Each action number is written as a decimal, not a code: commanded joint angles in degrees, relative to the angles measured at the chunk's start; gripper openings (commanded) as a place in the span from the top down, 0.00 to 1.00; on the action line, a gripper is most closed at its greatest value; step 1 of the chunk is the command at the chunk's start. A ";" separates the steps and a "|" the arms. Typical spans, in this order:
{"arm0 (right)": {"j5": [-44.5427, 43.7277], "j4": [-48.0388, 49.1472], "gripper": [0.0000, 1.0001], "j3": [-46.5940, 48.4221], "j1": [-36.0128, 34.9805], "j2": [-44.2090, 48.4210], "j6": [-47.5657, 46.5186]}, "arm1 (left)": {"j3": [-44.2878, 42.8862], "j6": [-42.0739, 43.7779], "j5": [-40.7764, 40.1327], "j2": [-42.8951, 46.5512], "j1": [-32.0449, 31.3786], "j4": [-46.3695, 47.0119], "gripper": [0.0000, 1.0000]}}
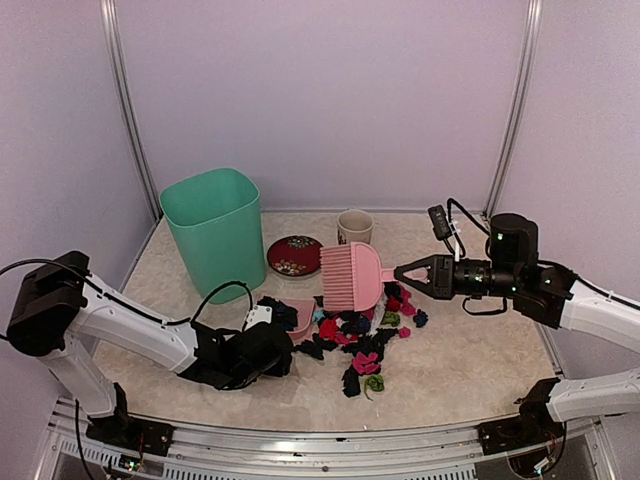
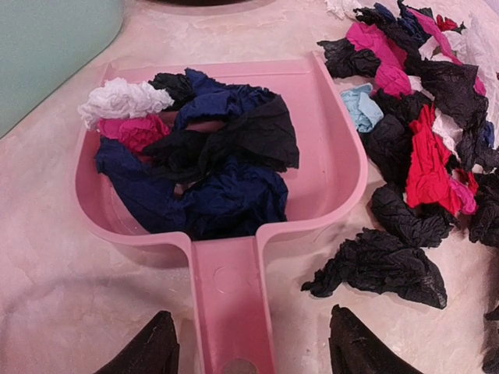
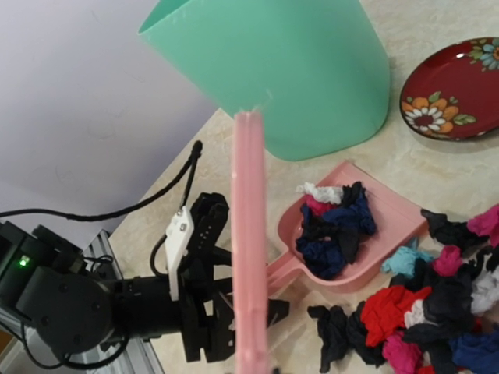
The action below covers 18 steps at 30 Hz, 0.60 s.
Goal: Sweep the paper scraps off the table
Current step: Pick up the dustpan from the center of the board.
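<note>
Left wrist view: the left jaws stand released, one fingertip on each side of the pan handle, with a gap to the handle on both sides. The pan lies flat on the desk straight ahead of these jaws, mouth pointing away from them. Scraps fill the pan: dark blue, black, pink and one white. More scraps, mostly black with red, pink and light blue, lie loose on the desk ahead and to the right of the left jaws, just beside the pan's right wall. The right jaws are clenched on the stem of the brush, which projects straight ahead of them. Its teeth are clear of the desk. A bin stands to the left of the pan, ahead and left of the left jaws.
</note>
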<state>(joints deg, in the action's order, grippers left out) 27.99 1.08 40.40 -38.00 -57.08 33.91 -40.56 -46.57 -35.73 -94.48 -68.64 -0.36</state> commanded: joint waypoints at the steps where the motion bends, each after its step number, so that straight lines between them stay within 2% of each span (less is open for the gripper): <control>1: -0.48 1.30 1.00 -0.79 0.47 1.39 0.14 | -1.93 0.93 0.39 -1.84 0.10 0.28 0.40; 7: -0.51 1.56 1.00 -1.13 0.47 1.71 0.15 | -2.25 0.41 -0.01 -2.57 0.11 -0.59 0.44; 18: -0.61 1.91 1.00 -1.51 0.47 1.49 0.42 | -1.98 -0.01 -0.63 -1.83 0.18 -1.19 0.74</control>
<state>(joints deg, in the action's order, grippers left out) 27.79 1.15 39.35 -38.00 -56.55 34.13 -41.65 -46.44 -35.44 -96.71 -68.64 -0.64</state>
